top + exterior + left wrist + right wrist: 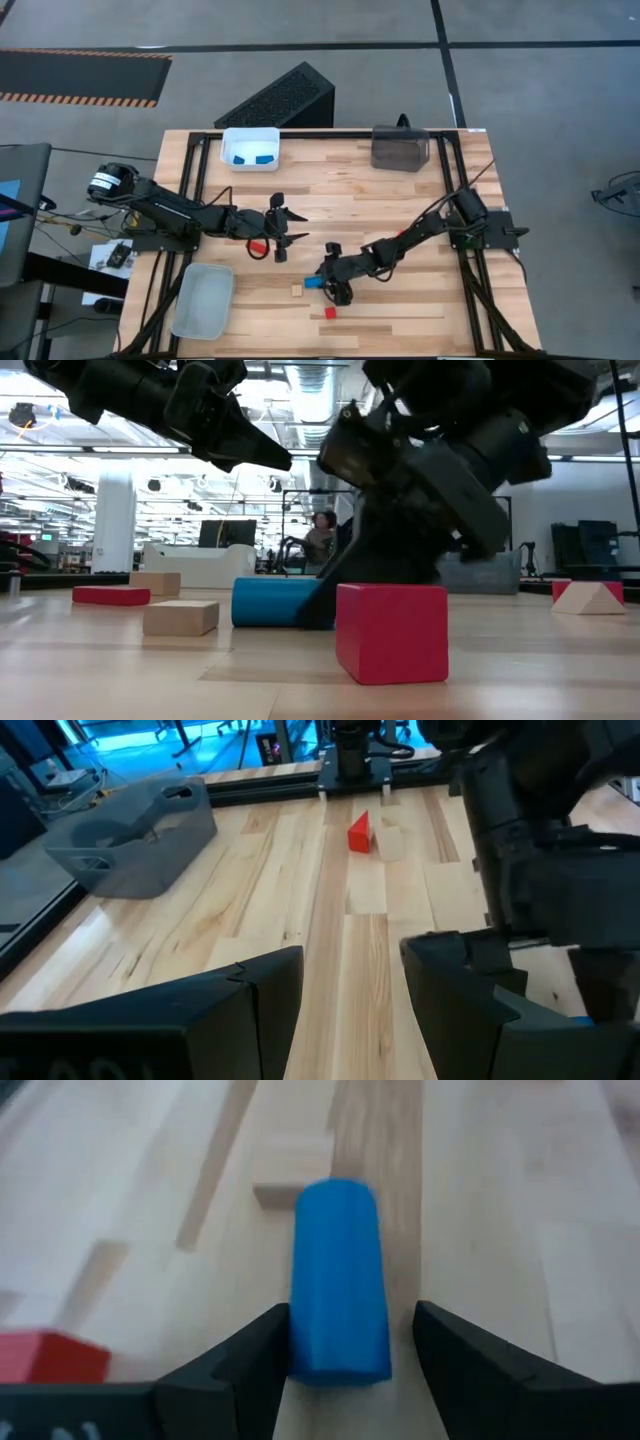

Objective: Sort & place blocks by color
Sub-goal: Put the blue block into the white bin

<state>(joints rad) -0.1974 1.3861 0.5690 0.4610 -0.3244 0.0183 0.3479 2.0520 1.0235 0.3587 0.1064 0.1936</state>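
A blue block (340,1270) lies on the table near the middle, close to the front edge (315,283). My right gripper (350,1342) is open and slants down over it (332,278), one finger on each long side of the block. A light wood block (297,290) and a red cube (330,312) rest on the table close by. Left of the middle, my left gripper (287,228) hangs open above the table with nothing between its fingers (350,990). A red block (257,246) lies beside it. My right gripper's fingers lie along the blue block's long sides. One finger (262,1348) stands right against the block's side (298,1330), and I cannot tell whether it touches. The other finger (450,1345) is apart from it. The block lies flat on the table.
A white bin (250,148) with blue blocks stands at the far left, a dark bin (400,148) at the far right, and a grey bin (203,300) at the near left. A red wedge (359,832) and a wood block (392,842) sit toward the right side.
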